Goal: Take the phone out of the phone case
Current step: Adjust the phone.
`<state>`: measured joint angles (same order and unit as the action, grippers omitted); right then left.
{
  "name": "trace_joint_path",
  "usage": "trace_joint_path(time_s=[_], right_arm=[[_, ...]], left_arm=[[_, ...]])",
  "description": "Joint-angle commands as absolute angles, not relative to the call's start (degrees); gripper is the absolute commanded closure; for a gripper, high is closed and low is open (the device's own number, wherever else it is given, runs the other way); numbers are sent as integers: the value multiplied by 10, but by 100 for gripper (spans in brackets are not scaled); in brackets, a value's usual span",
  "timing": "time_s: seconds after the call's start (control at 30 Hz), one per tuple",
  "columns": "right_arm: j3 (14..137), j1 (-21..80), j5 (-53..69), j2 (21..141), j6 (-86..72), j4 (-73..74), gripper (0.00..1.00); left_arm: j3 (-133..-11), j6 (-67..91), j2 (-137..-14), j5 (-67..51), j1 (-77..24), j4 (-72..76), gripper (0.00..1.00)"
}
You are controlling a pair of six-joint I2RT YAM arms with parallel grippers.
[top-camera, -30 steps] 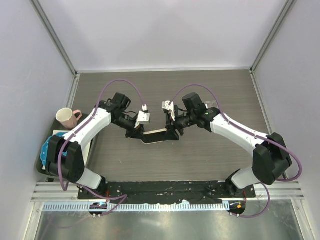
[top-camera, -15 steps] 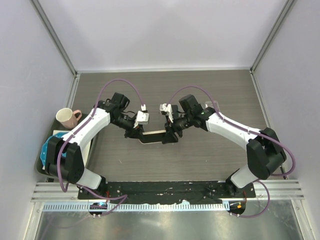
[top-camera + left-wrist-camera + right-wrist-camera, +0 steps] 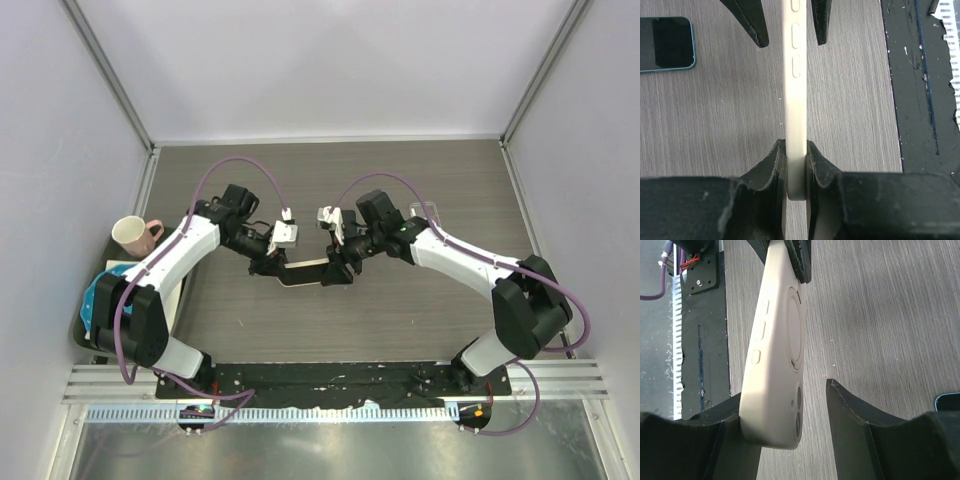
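Observation:
A cream phone case (image 3: pixel 305 270) is held on edge above the wooden table between both arms. My left gripper (image 3: pixel 272 262) is shut on its left end; the left wrist view shows both pads (image 3: pixel 774 159) pinching the case (image 3: pixel 794 100). My right gripper (image 3: pixel 335 270) is open around the camera end (image 3: pixel 772 365): the case rests against one finger (image 3: pixel 732 412) and a gap separates it from the other. A dark-screened, teal-rimmed phone (image 3: pixel 665 44) lies flat on the table apart from the case, and its corner shows in the right wrist view (image 3: pixel 947 402). I cannot tell if anything sits inside the case.
A pink mug (image 3: pixel 133 234) stands at the left wall, with a blue object (image 3: pixel 100 295) and a pale board (image 3: pixel 178 290) in front of it. The black base strip (image 3: pixel 330 385) runs along the near edge. Walls close in on three sides.
My right gripper has slid a little to the left along the case. The left gripper has kept its grip and place.

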<state>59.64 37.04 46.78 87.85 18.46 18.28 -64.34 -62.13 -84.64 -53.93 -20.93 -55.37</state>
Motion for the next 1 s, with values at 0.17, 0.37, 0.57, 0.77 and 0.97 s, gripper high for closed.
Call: trace_joint_path(time_s=[0.17, 0.37, 0.57, 0.77, 0.97], right_arm=[[598, 374, 480, 875, 205, 150, 48], [572, 374, 489, 874, 195, 109, 63], [567, 380, 493, 877, 171, 81, 91], [564, 379, 493, 861, 159, 73, 99], [567, 364, 526, 855, 147, 77, 99]], left_arm=[[-676, -647, -843, -613, -216, -581, 100], [-679, -644, -855, -632, -217, -582, 100], [-680, -640, -859, -642, -216, -579, 100], [-683, -635, -860, -641, -216, -579, 71], [-670, -631, -849, -639, -217, -570, 35]])
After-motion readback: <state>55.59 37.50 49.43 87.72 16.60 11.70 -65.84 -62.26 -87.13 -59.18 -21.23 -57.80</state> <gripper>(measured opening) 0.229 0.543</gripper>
